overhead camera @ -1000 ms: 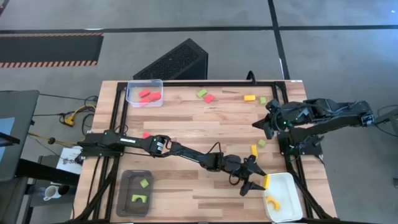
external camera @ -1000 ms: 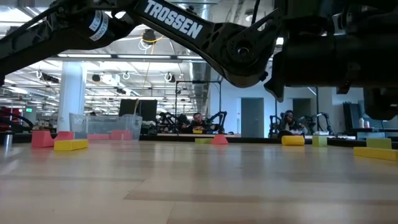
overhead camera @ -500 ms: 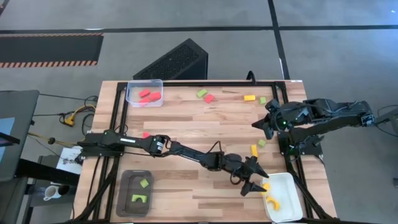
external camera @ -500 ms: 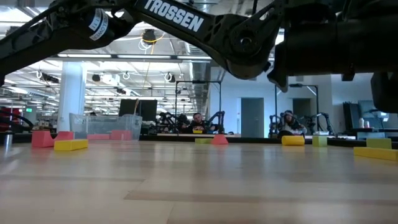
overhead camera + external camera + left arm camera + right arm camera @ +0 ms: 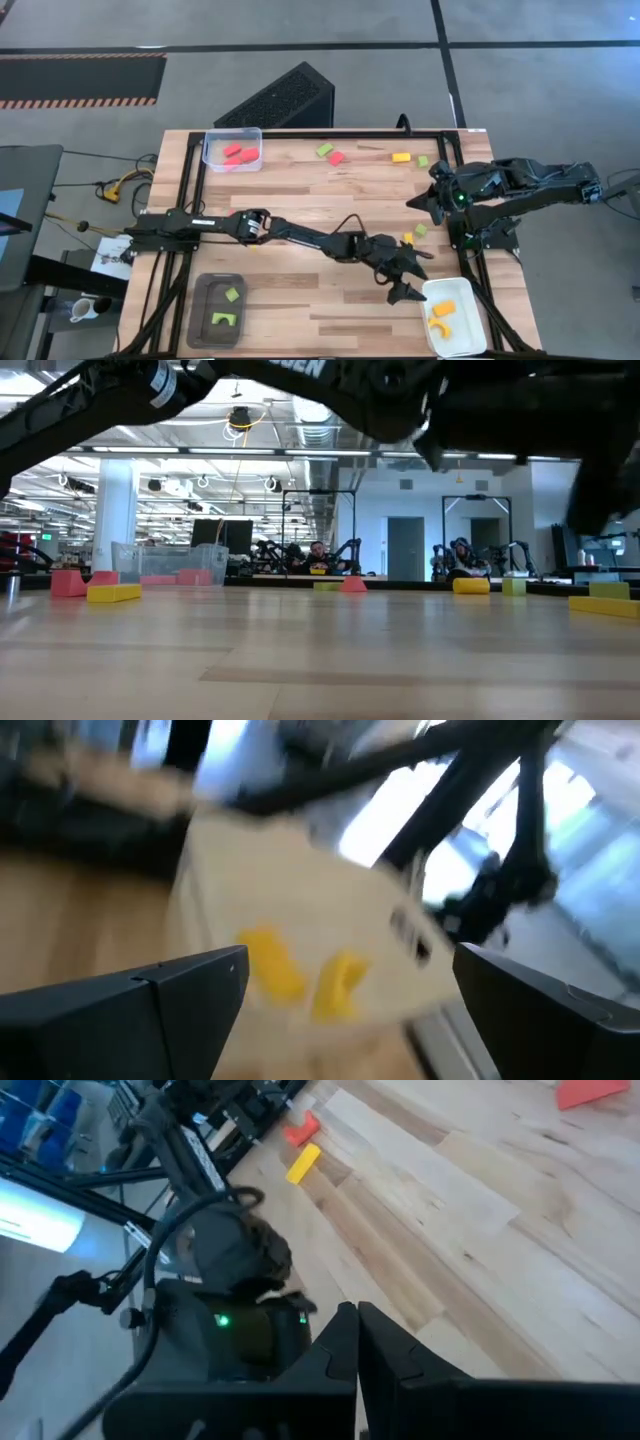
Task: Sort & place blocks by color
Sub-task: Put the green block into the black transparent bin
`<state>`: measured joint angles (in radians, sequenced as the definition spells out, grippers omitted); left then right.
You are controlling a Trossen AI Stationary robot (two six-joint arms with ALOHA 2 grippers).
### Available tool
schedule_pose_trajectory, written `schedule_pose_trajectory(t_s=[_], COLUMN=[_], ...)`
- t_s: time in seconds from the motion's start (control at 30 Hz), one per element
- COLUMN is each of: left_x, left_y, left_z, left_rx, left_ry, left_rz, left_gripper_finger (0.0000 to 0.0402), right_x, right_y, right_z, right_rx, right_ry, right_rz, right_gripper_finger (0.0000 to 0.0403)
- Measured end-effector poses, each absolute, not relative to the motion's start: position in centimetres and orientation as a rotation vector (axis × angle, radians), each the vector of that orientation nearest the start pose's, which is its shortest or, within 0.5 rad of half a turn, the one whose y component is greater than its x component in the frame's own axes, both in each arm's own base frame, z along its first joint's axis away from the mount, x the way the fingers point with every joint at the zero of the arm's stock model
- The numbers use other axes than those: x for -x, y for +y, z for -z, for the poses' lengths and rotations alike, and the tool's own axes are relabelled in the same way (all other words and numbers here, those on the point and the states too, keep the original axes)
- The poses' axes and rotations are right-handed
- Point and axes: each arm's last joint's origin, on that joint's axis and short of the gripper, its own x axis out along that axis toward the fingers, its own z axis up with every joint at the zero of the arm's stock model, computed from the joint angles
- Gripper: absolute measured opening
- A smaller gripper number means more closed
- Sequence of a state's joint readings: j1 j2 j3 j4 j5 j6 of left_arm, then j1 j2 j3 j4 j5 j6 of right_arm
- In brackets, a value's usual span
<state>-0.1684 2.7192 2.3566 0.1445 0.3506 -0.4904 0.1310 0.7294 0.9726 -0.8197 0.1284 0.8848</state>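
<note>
My left gripper (image 5: pixel 414 276) hangs open beside the left edge of the white tray (image 5: pixel 470 335), with nothing between its fingers (image 5: pixel 170 1010). Two yellow-orange blocks (image 5: pixel 443 309) (image 5: pixel 438 324) lie in that tray; the left wrist view shows them blurred (image 5: pixel 270 962). Red blocks (image 5: pixel 234 153) lie in the clear tray (image 5: pixel 212 140) at the far left. Green blocks (image 5: pixel 232 295) lie in the dark grey tray (image 5: pixel 200 320) at the near left. My right gripper (image 5: pixel 412 201) stays shut above the table's right side.
Loose blocks lie on the wood: a green one (image 5: pixel 324 150), a red one (image 5: pixel 336 157), a yellow one (image 5: pixel 401 157) and a green one (image 5: pixel 423 160) along the far side, and a yellow one (image 5: pixel 408 238) beside a green one (image 5: pixel 421 230) near the right edge. A black frame (image 5: pixel 300 133) borders the table.
My left gripper has opened wider and let go of a yellow-orange block, which has dropped into the white tray beside the one lying there. The gripper has then risen, rolled and drawn back a little toward the table's far side.
</note>
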Motion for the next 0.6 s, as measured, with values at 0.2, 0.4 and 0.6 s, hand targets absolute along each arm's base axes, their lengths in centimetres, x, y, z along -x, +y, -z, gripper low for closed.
schedule_pose_trajectory(t_s=[0.2, 0.4, 0.6], left_x=[-57.0, -53.2, -48.5], left_y=[-9.6, -8.6, -7.7], left_z=[-17.4, -21.6, -27.3], left_rx=[0.437, 0.259, 0.102], left_ry=[0.717, 0.949, 1.1], left_rz=[0.335, 0.177, 0.024], left_gripper_finger=[0.0328, 0.0295, 0.0259], right_x=[-11.8, -11.6, -11.7], right_y=[1.1, 1.0, 0.8], right_z=[-34.8, -34.8, -34.8], right_rx=[-0.776, -0.73, -0.655], right_ry=[0.48, 0.472, 0.475], right_rz=[0.267, 0.269, 0.268], right_gripper_finger=[0.0016, 0.0021, 0.0024])
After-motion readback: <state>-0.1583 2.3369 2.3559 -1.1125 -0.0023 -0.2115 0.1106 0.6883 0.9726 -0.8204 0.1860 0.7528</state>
